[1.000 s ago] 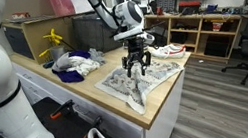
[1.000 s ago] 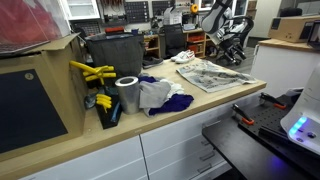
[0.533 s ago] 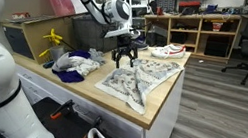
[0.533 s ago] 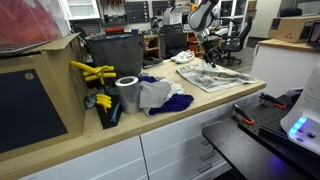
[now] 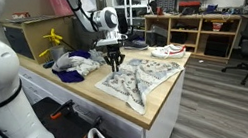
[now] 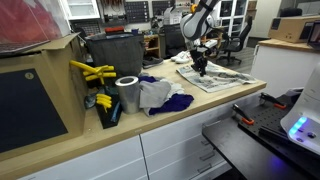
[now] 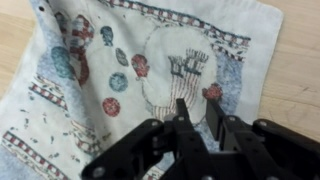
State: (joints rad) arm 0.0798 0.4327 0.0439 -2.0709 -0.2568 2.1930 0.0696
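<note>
The claw (image 7: 199, 118) enters from the bottom edge, its dark fingers (image 7: 183, 120) standing close together above a printed cloth (image 7: 110, 70) patterned with snowmen and ornaments. The cloth lies spread on the wooden table (image 7: 300, 60).

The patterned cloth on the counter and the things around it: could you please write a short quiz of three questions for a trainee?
1. True or false: in the wrist view, the claw is over the patterned cloth.
2. What lies between the patterned cloth and the roll of tape?
A. a pile of blue and white cloths
B. a laptop
C. a plate
3. Fill in the missing word: the tools behind the roll of tape are ____ in colour.

Key: 1 true; 2 A; 3 yellow.
</note>
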